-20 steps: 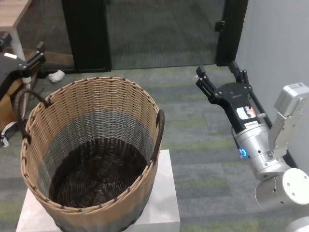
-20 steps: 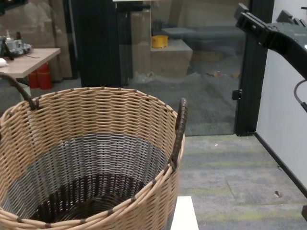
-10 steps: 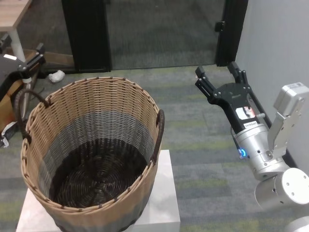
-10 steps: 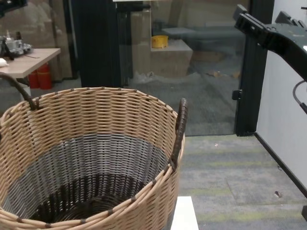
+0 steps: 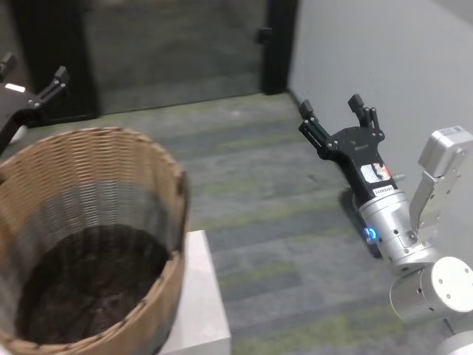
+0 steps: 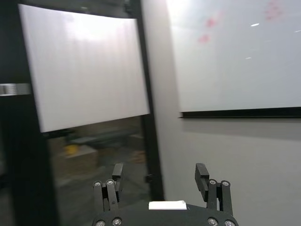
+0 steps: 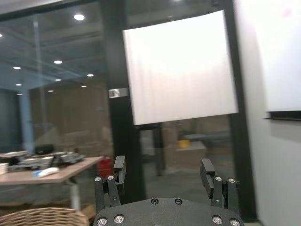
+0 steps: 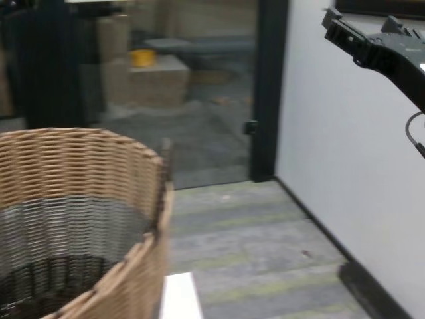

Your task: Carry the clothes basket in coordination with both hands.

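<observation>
The clothes basket (image 5: 89, 222) is a big round wicker tub with a tan band, a grey band and a dark base. It stands on a white pedestal (image 5: 203, 296) at the lower left, and its rim also shows in the chest view (image 8: 66, 173) and the right wrist view (image 7: 42, 216). My right gripper (image 5: 332, 105) is raised far to the right of the basket, open and empty, and appears again in the chest view (image 8: 358, 18). My left gripper (image 5: 33, 68) hangs beyond the basket's far left rim, open with nothing in it. Both wrist views show spread, empty fingers (image 6: 115, 172) (image 7: 206, 169).
A dark door frame (image 5: 277, 37) and glass panels stand behind. A grey wall (image 5: 384, 52) runs along the right. Striped carpet (image 5: 266, 207) lies between the pedestal and the wall. A yellow bin (image 8: 141, 56) sits beyond the glass.
The basket, pedestal and doorway have slid left in the head and chest views, with the wall now filling the right. Both grippers hold the same open pose.
</observation>
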Robot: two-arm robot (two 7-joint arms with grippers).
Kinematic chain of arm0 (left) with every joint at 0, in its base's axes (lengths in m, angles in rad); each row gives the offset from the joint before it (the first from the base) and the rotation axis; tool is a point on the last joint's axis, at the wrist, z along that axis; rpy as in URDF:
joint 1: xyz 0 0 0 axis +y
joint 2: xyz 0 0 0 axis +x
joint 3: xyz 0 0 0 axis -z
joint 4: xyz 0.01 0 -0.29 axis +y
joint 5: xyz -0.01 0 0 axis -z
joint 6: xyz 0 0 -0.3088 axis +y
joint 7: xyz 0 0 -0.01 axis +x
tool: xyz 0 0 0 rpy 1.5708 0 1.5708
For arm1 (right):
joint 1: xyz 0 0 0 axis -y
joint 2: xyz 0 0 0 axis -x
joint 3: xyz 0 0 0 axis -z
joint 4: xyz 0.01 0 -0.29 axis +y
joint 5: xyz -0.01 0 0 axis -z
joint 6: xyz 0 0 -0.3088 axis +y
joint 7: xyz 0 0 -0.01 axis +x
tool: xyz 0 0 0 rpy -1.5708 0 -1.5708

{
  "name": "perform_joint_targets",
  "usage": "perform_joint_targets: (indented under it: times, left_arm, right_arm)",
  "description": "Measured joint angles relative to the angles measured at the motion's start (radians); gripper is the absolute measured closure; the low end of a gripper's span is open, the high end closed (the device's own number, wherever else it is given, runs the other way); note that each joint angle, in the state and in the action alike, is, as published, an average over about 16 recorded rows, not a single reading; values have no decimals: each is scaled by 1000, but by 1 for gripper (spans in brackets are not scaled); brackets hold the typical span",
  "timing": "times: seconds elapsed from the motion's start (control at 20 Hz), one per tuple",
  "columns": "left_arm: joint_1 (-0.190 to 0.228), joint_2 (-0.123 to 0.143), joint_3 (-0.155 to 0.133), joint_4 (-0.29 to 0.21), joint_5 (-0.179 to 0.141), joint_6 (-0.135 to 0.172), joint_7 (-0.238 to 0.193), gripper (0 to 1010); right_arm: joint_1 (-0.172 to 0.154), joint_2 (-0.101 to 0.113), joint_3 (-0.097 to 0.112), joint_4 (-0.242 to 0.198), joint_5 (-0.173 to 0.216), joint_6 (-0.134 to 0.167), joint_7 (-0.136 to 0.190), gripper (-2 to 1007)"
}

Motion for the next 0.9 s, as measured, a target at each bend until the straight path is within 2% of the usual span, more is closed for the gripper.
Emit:
perform_joint_targets:
  times: [0.9]
  left_arm:
    - [1,0,0,0,0,1,0,8]
  right_arm:
    - [1,0,0,1,0,1,0,4]
